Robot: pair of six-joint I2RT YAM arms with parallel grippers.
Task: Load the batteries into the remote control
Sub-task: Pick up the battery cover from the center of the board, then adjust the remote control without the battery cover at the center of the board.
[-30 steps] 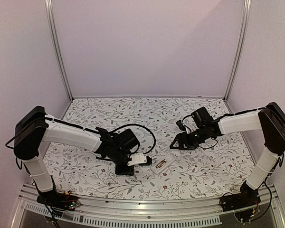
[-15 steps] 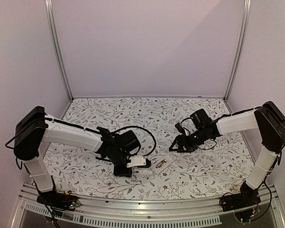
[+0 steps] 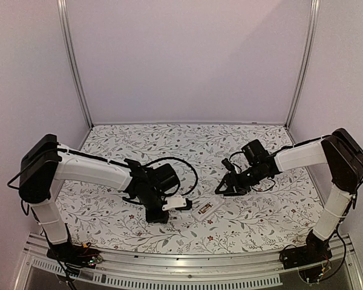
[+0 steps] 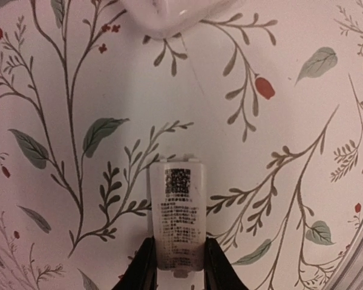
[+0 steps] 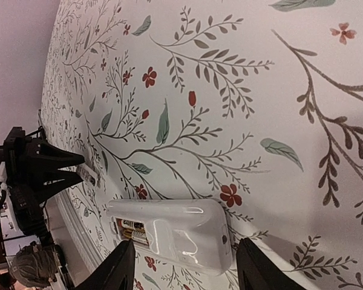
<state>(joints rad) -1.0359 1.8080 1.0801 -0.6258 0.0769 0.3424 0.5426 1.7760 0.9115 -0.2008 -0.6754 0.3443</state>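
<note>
**Left hand** [image 4: 178, 254]: pressed together on a small white panel [image 4: 176, 211] that carries a printed code label. It pinches only the panel's lower end, at the bottom centre of the left wrist view; the rest juts out free above the bench [image 4: 290, 121]. The panel is probably the battery door.

**Right hand** [image 5: 184, 251]: spread, holding nothing, one finger on either side of the remote control [image 5: 169, 232] at the bottom centre of the right wrist view. Whether the fingers touch it cannot be told.

**Remote control**: lies on the bench with its white back up, right of the left hand in the overhead view, just beside the held panel.

**Batteries** [image 5: 132, 229]: reddish-gold, visible in the open recess at the remote's left end in the right wrist view. They appear seated; polarity cannot be read.

**Hazards, as judged:**
- The short pinch on the panel's end may let it pivot or slip when pressed against the recess.
- The remote is loose on the patterned bench. A push from the panel could slide or spin it unless the right hand first braces it.
- If the right hand closes off-centre, it may tip the remote and spill the batteries.
- The two hands work near each other, so fingers may collide over the recess.
- A panel tilted on approach could jam on the edge of the recess or lift a battery.
</note>
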